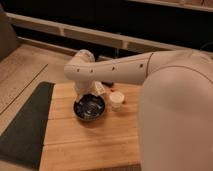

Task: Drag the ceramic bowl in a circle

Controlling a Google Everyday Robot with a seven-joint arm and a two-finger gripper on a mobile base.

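Near the far-left part of the wooden worktop sits the bowl, dark, glossy and upright. The cup stands just beside it on the right, with at most a thin gap between them. Reaching in from the right, the arm bends down so that the tool is towards the bowl's far rim. Whether it is wide, narrow or gripping that rim cannot be told, since the wrist hides it. A dark mat lies along the worktop's left edge, near the bowl.

The main risk, as I judge it, is the cup: a circle swung to the right would push the bowl's side into it and tip it or shove it away. A circle swung to the left could run the bowl onto the mat, where the change of surface might catch its foot and tilt it. If contact is at only one spot on the rim, the glossy bowl may pivot or slip free instead of following. Downward pressure there could also lever the near side up.
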